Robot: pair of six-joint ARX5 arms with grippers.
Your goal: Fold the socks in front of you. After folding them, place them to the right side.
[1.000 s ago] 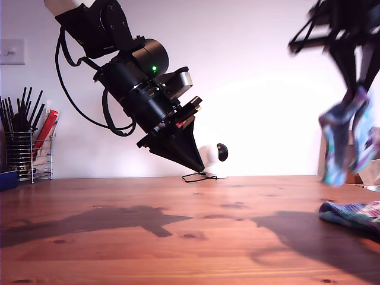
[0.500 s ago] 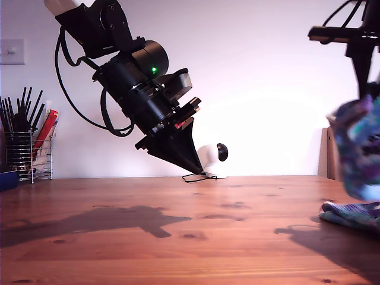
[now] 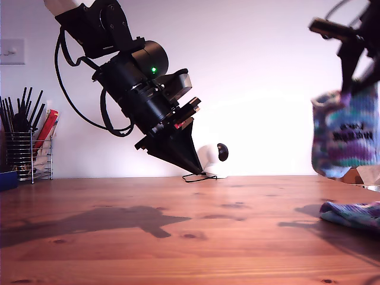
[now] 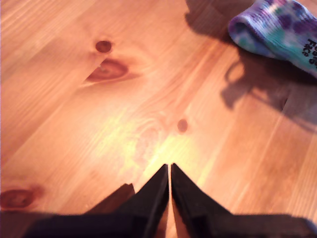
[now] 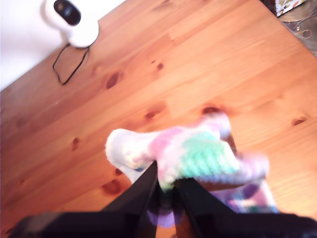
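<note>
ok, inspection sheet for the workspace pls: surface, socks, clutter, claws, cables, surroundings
Surface: wooden table with dark knots, bare through the middle.
Job's things: one sock hangs in the air at the exterior view's right, black lettering showing; the other sock lies on the table below it.
Clutter: wire utensil rack at the exterior view's left; small white camera at the back.
Claws: my first gripper is shut and empty, above bare wood; my second gripper is shut on the hanging sock.
Cables: black loop on the first arm; thin lead from the white camera.
Surroundings: white wall, wall switch.
</note>
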